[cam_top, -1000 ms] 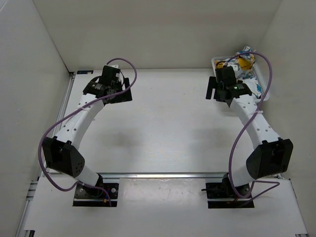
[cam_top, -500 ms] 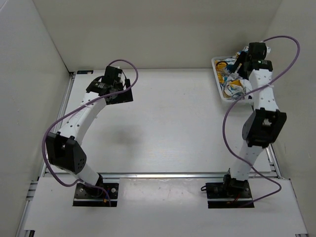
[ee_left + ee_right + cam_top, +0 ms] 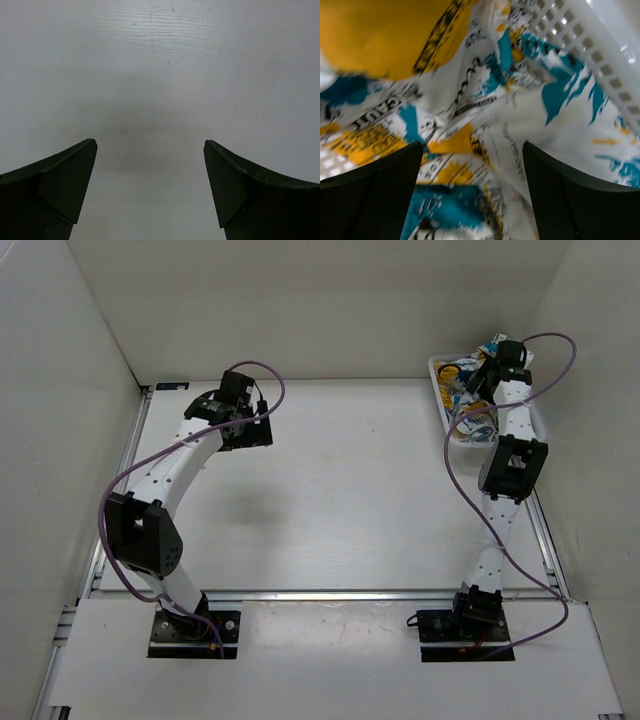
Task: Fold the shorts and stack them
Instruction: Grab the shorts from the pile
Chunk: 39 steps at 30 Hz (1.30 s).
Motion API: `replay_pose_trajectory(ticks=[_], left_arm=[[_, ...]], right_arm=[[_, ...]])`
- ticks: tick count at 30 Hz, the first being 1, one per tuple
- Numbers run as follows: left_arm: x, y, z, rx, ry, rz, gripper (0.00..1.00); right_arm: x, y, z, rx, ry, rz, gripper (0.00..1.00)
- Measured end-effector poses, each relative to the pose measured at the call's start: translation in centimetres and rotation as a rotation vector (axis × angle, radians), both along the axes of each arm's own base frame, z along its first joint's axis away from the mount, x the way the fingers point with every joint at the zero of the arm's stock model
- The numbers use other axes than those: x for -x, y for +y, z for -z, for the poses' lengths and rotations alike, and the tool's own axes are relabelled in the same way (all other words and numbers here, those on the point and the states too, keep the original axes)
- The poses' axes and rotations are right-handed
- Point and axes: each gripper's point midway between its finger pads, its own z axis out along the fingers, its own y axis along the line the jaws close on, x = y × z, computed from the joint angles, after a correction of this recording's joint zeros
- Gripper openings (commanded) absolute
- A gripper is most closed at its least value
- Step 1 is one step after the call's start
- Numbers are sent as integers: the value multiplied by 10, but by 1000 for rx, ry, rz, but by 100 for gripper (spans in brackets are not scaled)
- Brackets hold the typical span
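Compared with one second ago: no more waiting on the tabletop (image 3: 350,470) side of the white mesh basket (image 3: 443,400) for the right claw (image 3: 472,150). Reaches now over the rim and points down into the basket, with the arm stretched nearly straight toward the far right corner.

In the right wrist view, stands with jaws parted, one finger on each side of a raised wrinkle of the shorts (image 3: 485,100). Clamps nothing yet. Hard to tell whether already touching the fabric, because of the blur.

About the shorts: lying crumpled in the basket, a heap of white cloth with yellow-orange patches, teal shapes and black lettering, pressed against the mesh wall on one side. Impossible to say how many pairs in the heap.

About the left claw (image 3: 150,145): spread fully, carrying nothing, hanging above bare tabletop at the far left, well apart from the basket. Shifted only a little since one second ago.

Meaning for the task, as a judgement: just beginning the pick-up, nothing folded or stacked so far. Next, probably closing on the wrinkle and lifting it clear of the mesh wall. Some risk of catching several layers together, or of dragging the light basket along.
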Motion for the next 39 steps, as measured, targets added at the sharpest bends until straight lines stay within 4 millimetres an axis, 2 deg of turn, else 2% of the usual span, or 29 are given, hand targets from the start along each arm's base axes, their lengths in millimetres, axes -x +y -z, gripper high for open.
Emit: replay_pose_trajectory(ticks=[5,9,12,13,14,15,19,22,24,27,30,32,35,37,39], left_arm=[[0,1,-3,-6,1,-3,100],[1,2,2,-14,21,-4,100],[-2,1,7,-20,38,-5,100],[-3,0,9,-22,43,-5,100],[-4,0,10,-23,47,-4,100],[-4,0,12,-25,51,-4,100],[-2,-1,15,-29,67,-3,100],[1,-4,15,-31,73,4,100],[3,-11,15,-30,73,17,100],[11,-31,15,-21,74,53,100],[20,-54,14,-4,79,106,100],[27,-69,13,8,85,149,100],[36,-87,8,30,83,198,100],[40,-88,2,44,75,200,100],[40,-82,-10,65,56,175,100]], right_arm=[[-21,-15,7,-17,-69,-4,83],[-31,-10,17,-43,-92,-22,78],[-34,-4,31,-73,-86,-33,64],[-34,-1,35,-82,-82,-40,50],[-34,2,39,-89,-76,-49,41],[-34,5,43,-101,-72,-51,26],[-31,9,55,-114,-53,-50,1],[-23,11,57,-123,-33,-47,0],[-20,12,44,-123,-43,-52,0],[-15,14,0,-113,-95,-60,0],[-4,21,-70,-90,-188,-76,0],[9,25,-133,-69,-284,-89,0],[38,42,-241,-31,-471,-142,0],[64,64,-306,-10,-585,-203,0],[91,96,-361,3,-688,-291,0]])
